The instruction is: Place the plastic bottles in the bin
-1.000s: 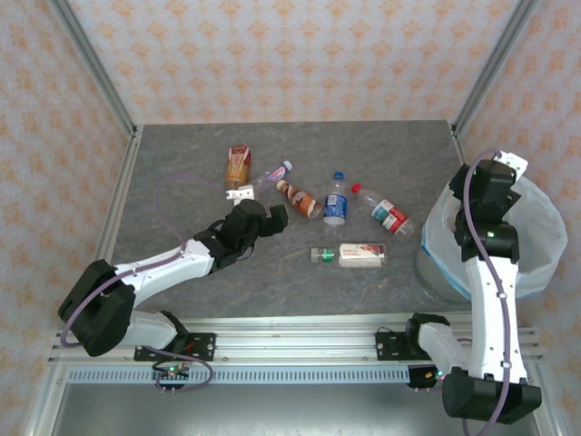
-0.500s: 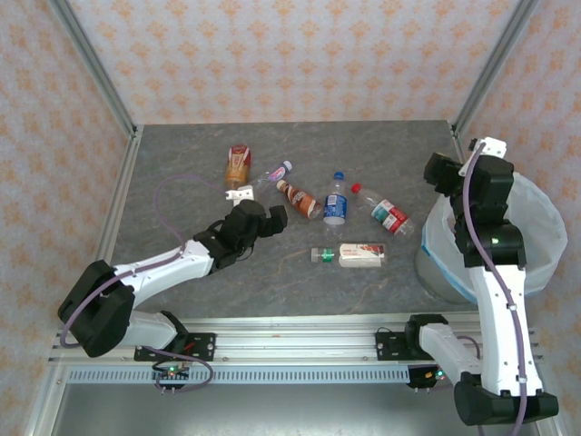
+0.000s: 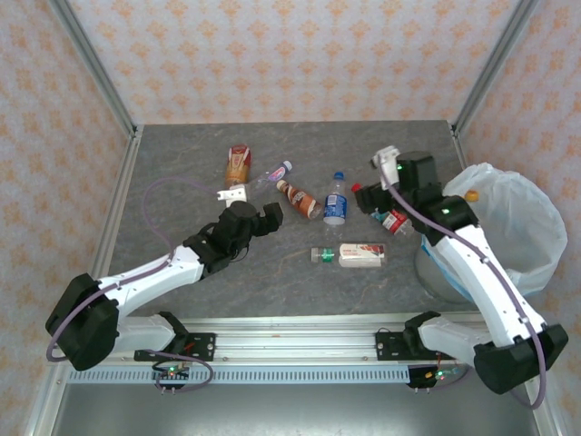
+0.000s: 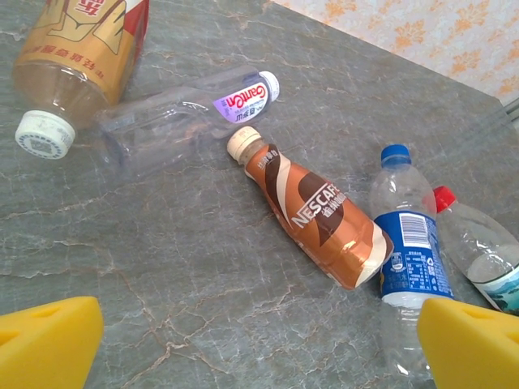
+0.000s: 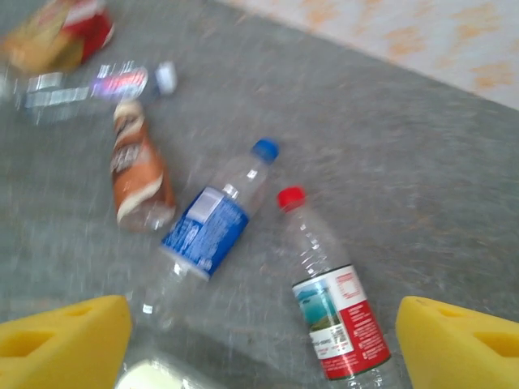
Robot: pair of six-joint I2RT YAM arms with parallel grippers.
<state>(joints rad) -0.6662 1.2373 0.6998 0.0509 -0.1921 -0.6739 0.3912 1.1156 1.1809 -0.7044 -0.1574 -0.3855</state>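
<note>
Hovering over red-capped bottle (image 5: 331, 296) — right gripper (image 5: 261, 344), jaws apart

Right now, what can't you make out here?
- Top view: the right gripper covers part of the red-capped bottle.
- Right wrist view: blur makes the label on the clear bottle unreadable.
- Left wrist view: the top edge cuts off the orange-labelled bottle.
- Top view: bag folds hide what lies in the bin.

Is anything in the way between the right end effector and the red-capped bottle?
Nothing visible does. The open right end effector hovers over the red-capped bottle; the blue-capped bottle lies beside it.
</note>
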